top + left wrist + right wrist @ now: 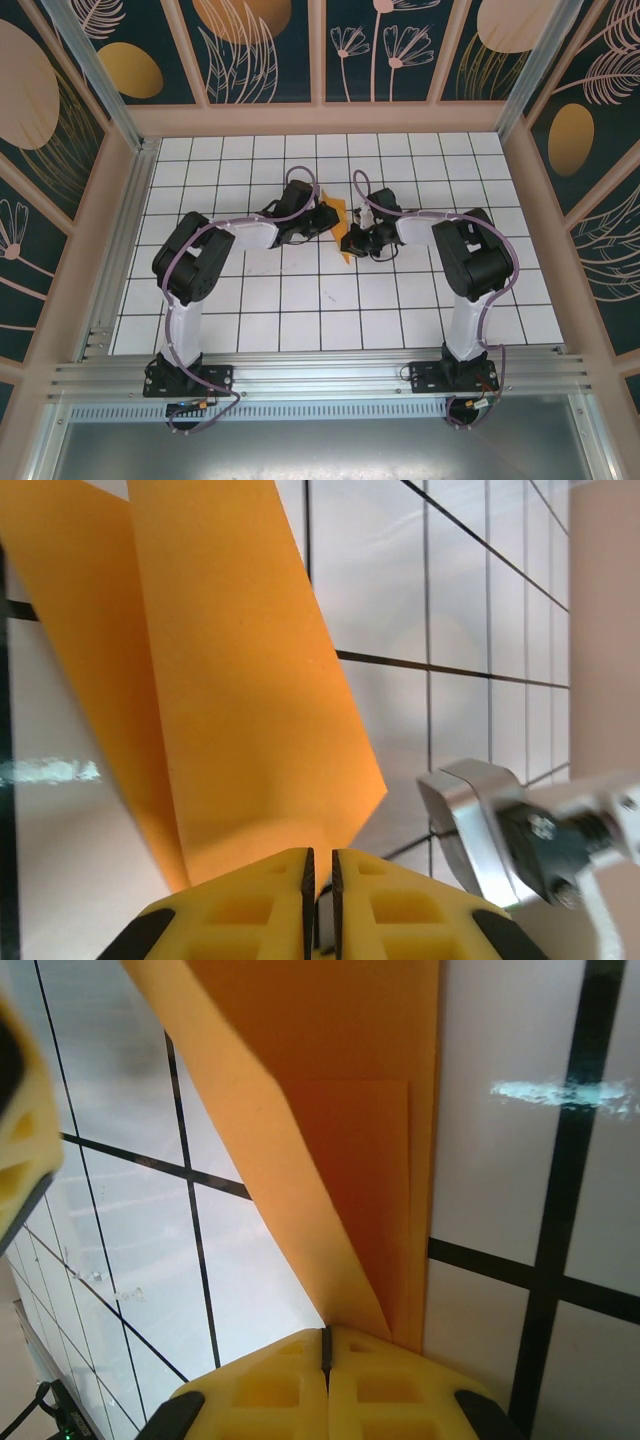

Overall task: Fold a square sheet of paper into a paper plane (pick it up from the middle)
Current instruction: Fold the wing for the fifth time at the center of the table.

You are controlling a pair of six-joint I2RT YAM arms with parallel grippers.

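Observation:
The orange square sheet of paper (339,212) is folded into a slim, layered paper plane shape and rests on the middle of the white grid table (300,300), between the two arms. My right gripper (351,240) is shut on its lower end. In the right wrist view the pads meet at the right gripper's tip (325,1335), and the folded paper (340,1110) extends from them. My left gripper (327,222) faces it from the left. Its jaws (320,855) stand a narrow gap apart, with the paper (230,680) just beyond the tips.
A silver bracket of the right arm (480,820) sits close to the right of the left fingers. One yellow left finger (20,1160) shows at the left edge of the right wrist view. Patterned walls (260,60) enclose the table on three sides.

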